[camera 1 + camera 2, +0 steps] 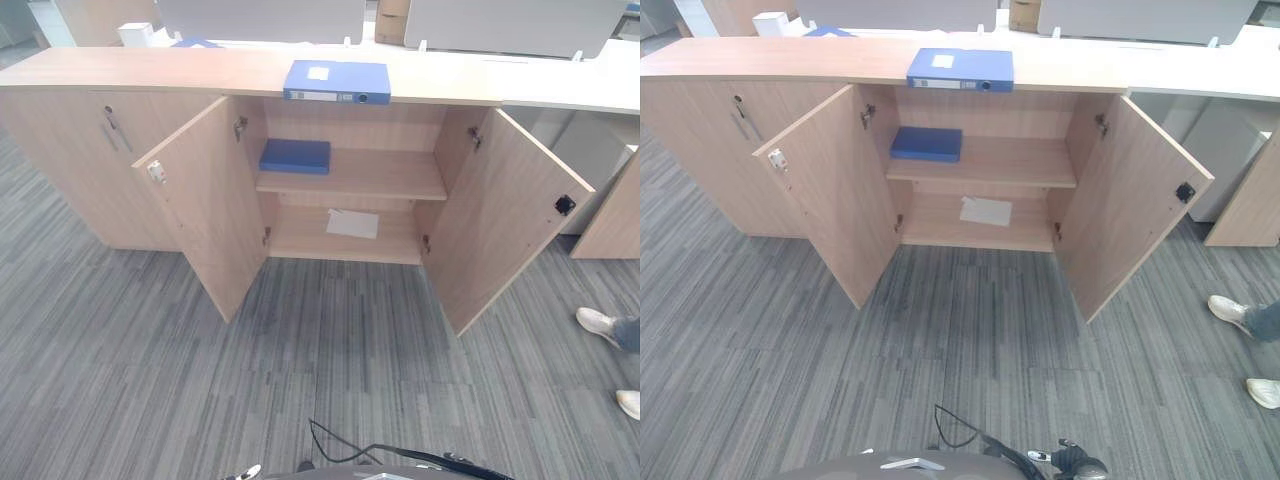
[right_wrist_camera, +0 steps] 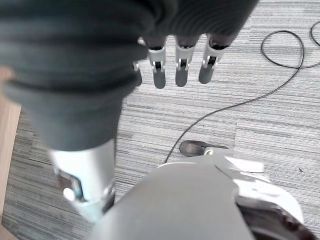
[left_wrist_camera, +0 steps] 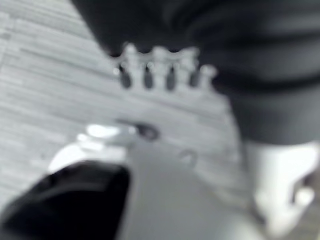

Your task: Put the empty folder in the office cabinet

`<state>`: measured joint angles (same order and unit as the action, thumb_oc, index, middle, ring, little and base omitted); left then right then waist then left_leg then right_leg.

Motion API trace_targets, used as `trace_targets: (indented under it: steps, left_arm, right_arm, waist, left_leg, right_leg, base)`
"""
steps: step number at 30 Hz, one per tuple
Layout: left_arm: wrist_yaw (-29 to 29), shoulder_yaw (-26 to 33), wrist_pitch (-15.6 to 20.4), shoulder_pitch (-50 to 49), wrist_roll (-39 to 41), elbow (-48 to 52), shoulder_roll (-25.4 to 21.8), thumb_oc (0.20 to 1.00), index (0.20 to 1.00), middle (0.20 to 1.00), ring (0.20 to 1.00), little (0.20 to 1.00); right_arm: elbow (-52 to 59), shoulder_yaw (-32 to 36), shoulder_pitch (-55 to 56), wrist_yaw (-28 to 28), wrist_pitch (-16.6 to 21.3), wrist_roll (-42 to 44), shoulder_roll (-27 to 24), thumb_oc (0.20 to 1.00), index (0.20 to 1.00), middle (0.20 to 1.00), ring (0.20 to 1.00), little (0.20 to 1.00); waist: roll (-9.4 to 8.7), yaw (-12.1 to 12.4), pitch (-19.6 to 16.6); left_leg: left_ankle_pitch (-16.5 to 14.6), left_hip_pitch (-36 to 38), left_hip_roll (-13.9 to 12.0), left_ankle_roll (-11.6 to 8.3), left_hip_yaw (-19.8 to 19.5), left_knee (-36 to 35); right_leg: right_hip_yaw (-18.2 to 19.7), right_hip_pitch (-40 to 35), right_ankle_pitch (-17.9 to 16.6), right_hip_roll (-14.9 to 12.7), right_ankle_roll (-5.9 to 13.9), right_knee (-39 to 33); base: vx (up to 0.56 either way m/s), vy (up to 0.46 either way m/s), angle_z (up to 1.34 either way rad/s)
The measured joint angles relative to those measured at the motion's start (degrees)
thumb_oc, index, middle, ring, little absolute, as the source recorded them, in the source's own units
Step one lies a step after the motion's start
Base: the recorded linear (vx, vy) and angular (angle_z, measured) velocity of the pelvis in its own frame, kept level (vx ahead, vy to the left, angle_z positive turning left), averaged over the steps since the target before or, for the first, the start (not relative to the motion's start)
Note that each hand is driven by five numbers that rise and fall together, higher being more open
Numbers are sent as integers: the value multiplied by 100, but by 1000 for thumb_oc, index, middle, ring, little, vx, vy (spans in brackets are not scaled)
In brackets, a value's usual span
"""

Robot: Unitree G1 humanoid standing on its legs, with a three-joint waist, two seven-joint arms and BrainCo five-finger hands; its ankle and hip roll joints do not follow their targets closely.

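A blue folder (image 1: 337, 82) lies flat on the top of the wooden office cabinet (image 1: 390, 175), above its open compartment. A second blue folder (image 1: 295, 156) lies on the left of the middle shelf. Both cabinet doors, left (image 1: 205, 200) and right (image 1: 505, 215), stand wide open. My left hand (image 3: 150, 70) hangs over the carpet with straight fingers and holds nothing. My right hand (image 2: 183, 67) also hangs low over the carpet, fingers straight and empty. Both hands are far from the cabinet.
A white sheet of paper (image 1: 352, 224) lies on the bottom shelf. A closed cabinet section (image 1: 80, 150) adjoins on the left. A white box (image 1: 135, 33) stands on the desk behind. A person's shoes (image 1: 600, 322) show at the right on the grey carpet.
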<state>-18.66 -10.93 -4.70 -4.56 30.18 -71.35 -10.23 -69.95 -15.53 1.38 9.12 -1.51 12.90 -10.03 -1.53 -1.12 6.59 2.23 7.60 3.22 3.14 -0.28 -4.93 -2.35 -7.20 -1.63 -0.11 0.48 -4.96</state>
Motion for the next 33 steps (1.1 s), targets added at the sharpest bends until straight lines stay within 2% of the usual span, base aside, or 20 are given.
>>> trace_targets:
  steps: [33]
  left_arm:
    - [-7, 5, -10, -24, 6, -3, 2, 1000, 1000, 1000, 1000, 1000]
  right_arm:
    - [-2, 9, 19, 3, -8, 5, 0, 1000, 1000, 1000, 1000, 1000]
  waist:
    - [6, 0, 3]
  left_leg:
    - [0, -1, 0, 0, -4, 0]
  right_leg:
    - [-3, 0, 0, 0, -1, -4]
  base:
    - [0, 0, 0]
